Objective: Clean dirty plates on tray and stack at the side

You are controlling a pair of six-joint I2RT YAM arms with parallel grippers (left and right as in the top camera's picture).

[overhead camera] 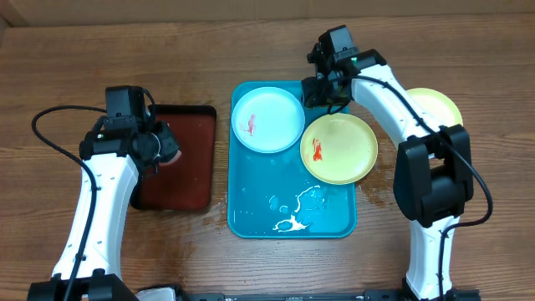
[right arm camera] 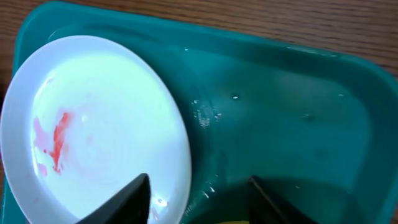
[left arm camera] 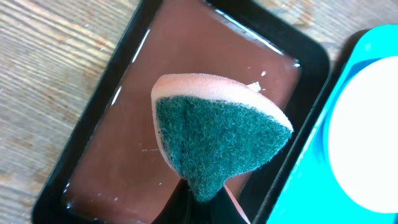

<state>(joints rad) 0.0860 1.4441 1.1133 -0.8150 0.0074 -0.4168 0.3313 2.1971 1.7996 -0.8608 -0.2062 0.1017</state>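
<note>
On wooden table (overhead camera: 67, 50), wet tray (overhead camera: 251, 196)

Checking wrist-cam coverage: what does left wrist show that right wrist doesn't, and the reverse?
Left wrist only: the left gripper shut on a pink-and-green sponge, above the wet-looking dark red-brown tray.

Right wrist only: the right gripper, fingers apart and holding nothing; the red smear on the white plate; water drops on the floor of the blue tray.

Both: part of that white plate, part of the blue tray, and a strip of the wood table.
</note>
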